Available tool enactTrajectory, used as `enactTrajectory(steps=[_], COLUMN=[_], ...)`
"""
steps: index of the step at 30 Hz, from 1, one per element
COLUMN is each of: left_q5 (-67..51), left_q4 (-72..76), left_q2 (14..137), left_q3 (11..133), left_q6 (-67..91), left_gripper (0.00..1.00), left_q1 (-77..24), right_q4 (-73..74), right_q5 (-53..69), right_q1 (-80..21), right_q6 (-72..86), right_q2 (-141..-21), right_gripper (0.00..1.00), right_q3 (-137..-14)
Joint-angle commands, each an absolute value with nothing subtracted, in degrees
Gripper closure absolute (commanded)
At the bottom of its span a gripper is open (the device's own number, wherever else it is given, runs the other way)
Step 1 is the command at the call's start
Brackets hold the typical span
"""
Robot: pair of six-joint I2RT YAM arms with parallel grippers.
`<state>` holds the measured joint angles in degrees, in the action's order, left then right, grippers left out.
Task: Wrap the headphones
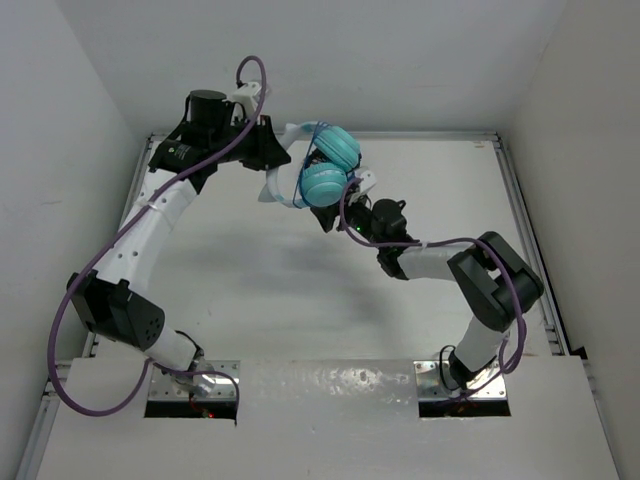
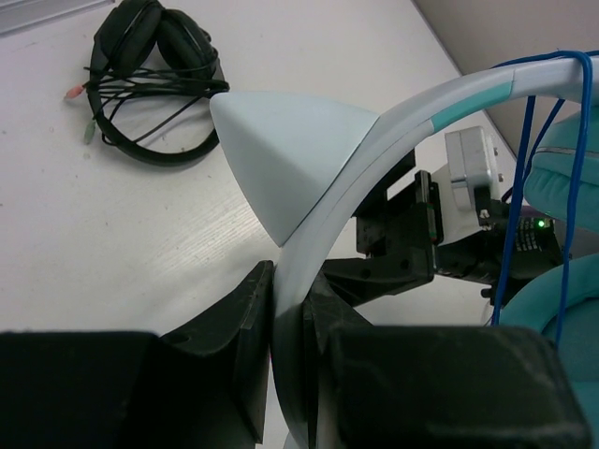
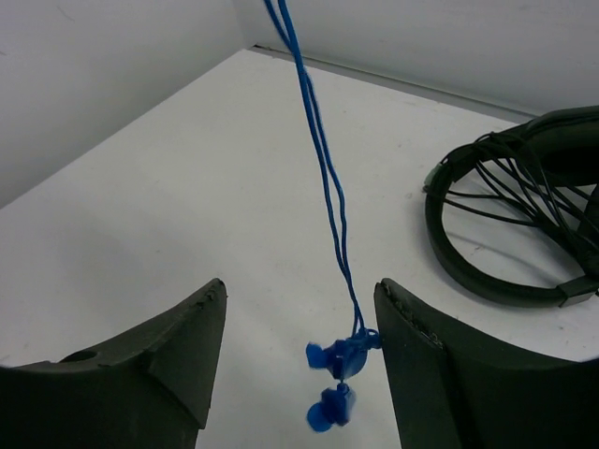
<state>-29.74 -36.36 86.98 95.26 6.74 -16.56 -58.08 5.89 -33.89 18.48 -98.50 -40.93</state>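
Observation:
The turquoise headphones (image 1: 325, 165) hang above the back of the table, their two round cups stacked together. My left gripper (image 1: 270, 158) is shut on their pale headband (image 2: 374, 159); in the left wrist view the band runs up between the two black fingers (image 2: 239, 318). The thin blue cable (image 3: 323, 159) drops from the cups (image 2: 562, 299) and ends in a small blue plug piece (image 3: 339, 360). My right gripper (image 3: 301, 290) stands open just below the cups (image 1: 340, 205). The cable end dangles between its jaws, close against the right finger (image 3: 421, 355), and is not gripped.
Black headphones (image 2: 154, 47) with a tangled black cable lie on the white table beneath the arms, also in the right wrist view (image 3: 524, 224). White walls close in on the left, back and right. The right wrist's camera block (image 2: 468, 173) sits close to the turquoise cups.

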Motion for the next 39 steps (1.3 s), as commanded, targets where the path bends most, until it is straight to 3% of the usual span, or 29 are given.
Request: enactTrajectory(steps=[1, 7, 10, 15, 20, 21, 22, 23, 27, 32, 35, 39], left_q5=[-34.7, -34.7, -34.5, -34.1, -33.8, -33.8, -33.8, -33.7, -33.0, -34.3, -34.3, -30.3], left_q4=[-33.6, -33.9, -34.1, -34.0, -33.7, -33.7, -33.7, -33.7, -33.8, -33.9, -34.6, -35.8], left_q2=[83.1, 83.0, 83.1, 83.5, 83.8, 83.9, 83.9, 83.9, 84.1, 84.3, 84.3, 85.0], left_q3=[97.1, 98.0, 98.4, 98.6, 98.3, 98.3, 98.3, 98.4, 98.6, 98.7, 99.5, 100.5], left_q6=[7.4, 6.8, 6.7, 6.9, 7.0, 7.0, 7.0, 7.0, 7.0, 7.1, 5.5, 4.0], left_gripper=[1.0, 1.0, 1.0, 1.0, 1.0, 1.0, 1.0, 1.0, 1.0, 1.0, 1.0, 1.0], left_q1=[-18.5, -18.7, -18.7, -18.7, -18.7, -18.7, -18.7, -18.7, -18.7, -18.9, -20.0, -21.4], right_q4=[-55.5, -54.4, -54.8, -56.3, -60.2, -60.3, -60.2, -60.0, -62.3, -64.6, -67.2, -68.7], right_q5=[3.1, 2.2, 2.1, 2.0, 0.4, 0.5, 1.0, 1.8, 1.7, -3.6, -4.3, -4.7], right_q1=[-34.0, -33.9, -34.0, -34.0, -34.0, -34.0, -34.0, -34.0, -34.0, -34.0, -34.0, -34.0], right_q6=[15.2, 13.5, 14.1, 14.5, 14.2, 13.8, 13.6, 12.5, 12.5, 14.2, 15.4, 16.7], right_q2=[-100.8, -103.7, -104.2, -104.3, -102.6, -102.3, -101.9, -101.8, -101.9, -104.2, -106.2, -108.2], right_gripper=[0.36, 0.42, 0.36, 0.37, 0.61, 0.59, 0.44, 0.38, 0.21, 0.18, 0.25, 0.45], right_q3=[-43.9, -45.3, -44.7, -43.2, -41.0, -41.0, -41.0, -41.0, -39.4, -41.1, -42.4, -44.3])
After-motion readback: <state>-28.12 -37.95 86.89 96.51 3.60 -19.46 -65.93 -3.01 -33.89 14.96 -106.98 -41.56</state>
